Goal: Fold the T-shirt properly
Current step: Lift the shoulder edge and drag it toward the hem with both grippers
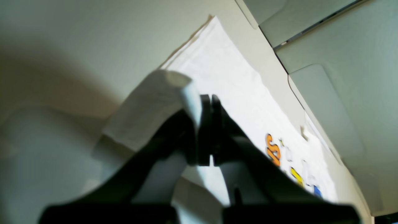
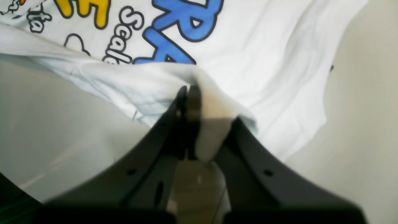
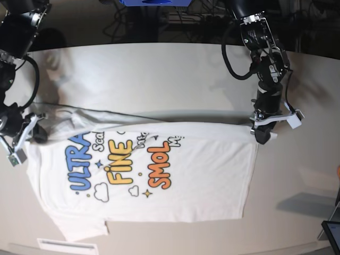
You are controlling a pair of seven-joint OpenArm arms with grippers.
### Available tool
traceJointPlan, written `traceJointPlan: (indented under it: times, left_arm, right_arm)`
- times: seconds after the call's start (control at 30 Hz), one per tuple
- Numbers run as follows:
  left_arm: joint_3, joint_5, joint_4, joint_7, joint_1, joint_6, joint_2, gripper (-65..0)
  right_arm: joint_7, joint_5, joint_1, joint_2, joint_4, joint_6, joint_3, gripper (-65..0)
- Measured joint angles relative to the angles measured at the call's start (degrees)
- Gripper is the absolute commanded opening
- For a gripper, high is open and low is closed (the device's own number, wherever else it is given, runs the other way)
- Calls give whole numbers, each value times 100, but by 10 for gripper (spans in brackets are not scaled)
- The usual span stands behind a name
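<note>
Clearly both clamped, left end effector (image 1: 206,102) and right end effector (image 2: 188,91) pinching T-shirt (image 3: 202,175) edge

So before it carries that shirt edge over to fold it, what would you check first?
1. Left gripper shut on the T-shirt: ok, cloth is pinched at the hem corner.
2. Right gripper shut on the shirt's shoulder end: ok.
3. Held edge taut between the two grips: ok, it runs nearly straight in the base view.
4. Print facing up: ok.
5. Near sleeve lying flat: ok, it is spread out at the lower corner.
6. Only one layer of cloth in each grip: cannot tell.
</note>
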Motion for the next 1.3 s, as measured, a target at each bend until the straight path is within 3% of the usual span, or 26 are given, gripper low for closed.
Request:
traceJointPlan:
  times: [0.37,0.6,0.63,0.7,0.87,0.97,1.13,1.3]
  left_arm:
    - [17,-13,-940,2,-669,24,2,-650]
    - [17,-13,-1440,0,-1104,17,-7,-650]
    - [17,-20,-1493,9,-1150,15,0,-648]
    - [-9,4,-1620,457,-1292,26,-22,-583]
    - [-42,55,-1641,645,-1655,-15,-22,-328]
    - [24,120,-1663,678,-1792,-22,-160,-292]
    - [61,710,-1355,691,-1849,-4,-354,-294]
    - [852,1696,-363,656,-1137,-37,-721,-299]
  right_arm:
    - [560,-31,457,361,-938,-4,-743,-649]
    - [817,-31,815,409,-1513,-4,-1075,-631]
    - [890,-22,846,409,-1541,-2,-1075,-602]
    - [960,-15,920,415,-1622,-2,-1075,-512]
    - [1443,-11,942,426,-1655,-2,-1073,-266]
    - [1762,-9,929,483,-1644,0,-1075,-174]
    - [2208,-13,535,721,-1016,-22,-1106,-199]
    - [2332,-22,-321,957,85,-24,-1064,-271]
